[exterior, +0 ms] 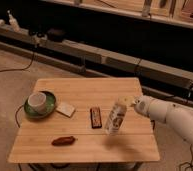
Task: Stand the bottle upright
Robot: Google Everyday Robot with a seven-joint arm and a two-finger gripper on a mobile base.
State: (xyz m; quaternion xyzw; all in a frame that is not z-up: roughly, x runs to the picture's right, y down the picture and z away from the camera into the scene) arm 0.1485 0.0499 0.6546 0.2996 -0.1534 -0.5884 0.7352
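- The bottle is near the right side of the wooden table, to the right of the dark brown bar and well apart from the reddish-brown sausage-shaped thing near the front edge.
- Its long axis runs nearly vertical with a slight lean: the white cap end is at the top and tips a little to the right, toward the arm, while the base end sits lower and further left.
- A shadow lies on the table just under and in front of the base. From this one view it cannot be told whether the base touches the wood or hangs just above it.
- The gripper is at the end of the white arm, which reaches in from the right edge of the table. It meets the bottle at its upper end, beside the cap, so the bottle hangs down and to the left from it.
- The pincer is pinching the neck; the fingertips merge with the pale cap.
- The coming move seems to turn on that small lean: the cap end probably needs to come left over the base, and the base needs to sit flat, before any release.
- The risk, as I judge it, is that a light, narrow bottle let go off-vertical tips over, likely away from the bar.
- The green plate with the white bowl on it, and the white card beside it, are on the far left and well out of the way.
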